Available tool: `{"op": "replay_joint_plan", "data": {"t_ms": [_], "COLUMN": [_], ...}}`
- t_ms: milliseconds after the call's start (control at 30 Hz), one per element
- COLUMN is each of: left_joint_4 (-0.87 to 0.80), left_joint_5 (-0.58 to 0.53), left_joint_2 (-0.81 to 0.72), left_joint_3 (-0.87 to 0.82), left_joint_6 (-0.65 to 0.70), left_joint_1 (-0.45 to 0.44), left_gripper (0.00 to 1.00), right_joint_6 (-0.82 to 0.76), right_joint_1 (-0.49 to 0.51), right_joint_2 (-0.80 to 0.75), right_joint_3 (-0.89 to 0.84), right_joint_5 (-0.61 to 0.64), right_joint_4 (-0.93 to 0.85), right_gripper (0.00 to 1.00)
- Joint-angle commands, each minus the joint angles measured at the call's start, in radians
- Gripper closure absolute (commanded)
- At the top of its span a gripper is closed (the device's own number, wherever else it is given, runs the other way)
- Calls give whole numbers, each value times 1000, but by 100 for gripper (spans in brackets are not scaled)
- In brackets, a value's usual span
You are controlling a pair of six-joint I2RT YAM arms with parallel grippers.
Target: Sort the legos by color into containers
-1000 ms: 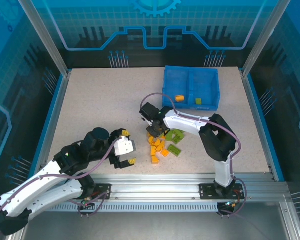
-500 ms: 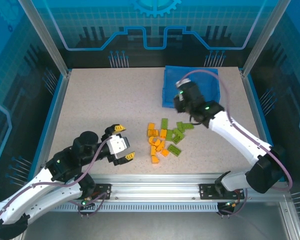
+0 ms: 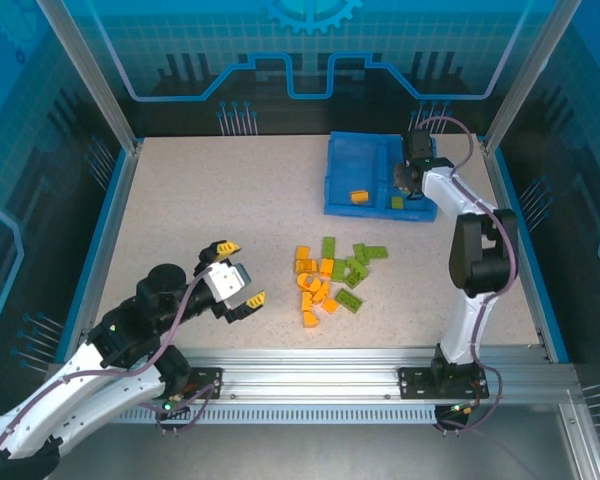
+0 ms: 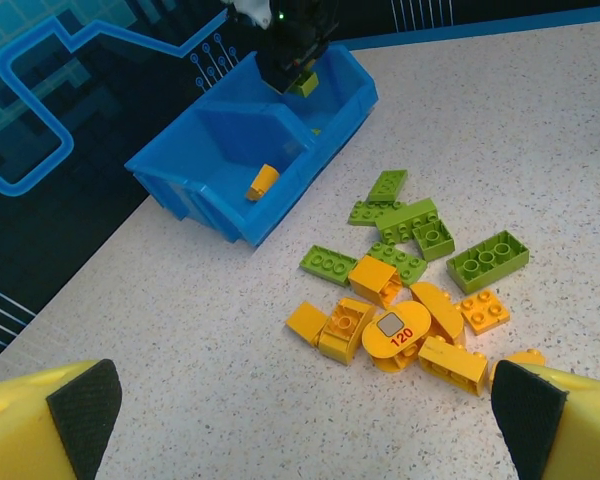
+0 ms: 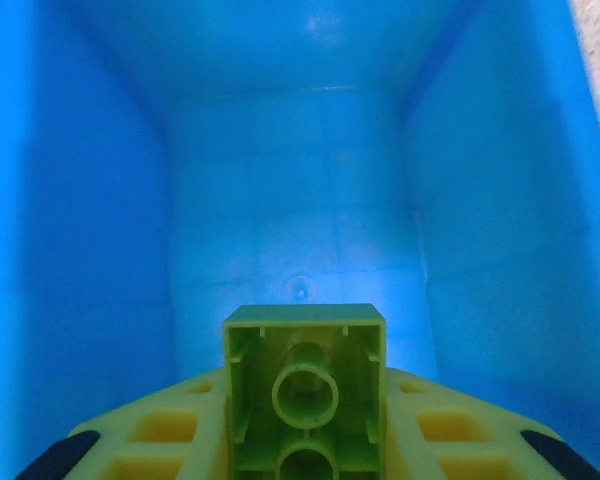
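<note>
The legos, orange and lime-green bricks, lie in a loose pile (image 3: 330,280) at mid-table, also in the left wrist view (image 4: 410,295). The blue tray (image 3: 365,150) stands at the back right. Its left compartment holds an orange brick (image 3: 359,196), its right one a green brick (image 3: 397,202). My right gripper (image 3: 410,182) hangs over the right compartment, shut on a lime-green brick (image 5: 305,385) held hollow side up above the blue floor (image 5: 290,230). My left gripper (image 3: 239,272) stands wide open left of the pile, nothing between its fingertips (image 4: 80,410).
A blue rail borders the speckled table (image 3: 200,210), with metal posts at the back corners. Open tabletop lies left of and behind the pile. The right arm's elbow (image 3: 480,250) rises beside the pile's right side.
The right arm has swung from the pile up to the tray's right compartment with the green brick in its grip. The left gripper has drifted slightly back and left, still open.
</note>
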Motion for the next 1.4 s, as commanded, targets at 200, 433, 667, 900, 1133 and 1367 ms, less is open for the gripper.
{"op": "replay_joint_plan", "data": {"t_ms": [200, 433, 667, 900, 1133, 1367], "left_joint_4": [49, -6, -149, -102, -148, -127], "left_joint_5": [-23, -113, -198, -174, -169, -229], "left_joint_2": [41, 218, 574, 921, 1241, 1406], "left_joint_3": [2, 180, 391, 500, 637, 702], "left_joint_6": [-103, -445, -1022, -1260, -1361, -1338], "left_joint_1": [30, 43, 43, 42, 43, 69], "left_gripper": [1, 1, 5, 6, 10, 32], "right_joint_6": [43, 74, 121, 118, 186, 232], "right_joint_1": [-27, -28, -14, 119, 337, 378], "right_joint_2": [120, -72, -489, -919, -1103, -1163], "right_joint_3": [163, 86, -219, -492, -634, -696], "right_joint_5": [-88, -142, -350, -539, -550, -510], "right_joint_4": [-128, -129, -120, -258, -364, -384], "right_gripper": [55, 53, 37, 15, 6, 5]}}
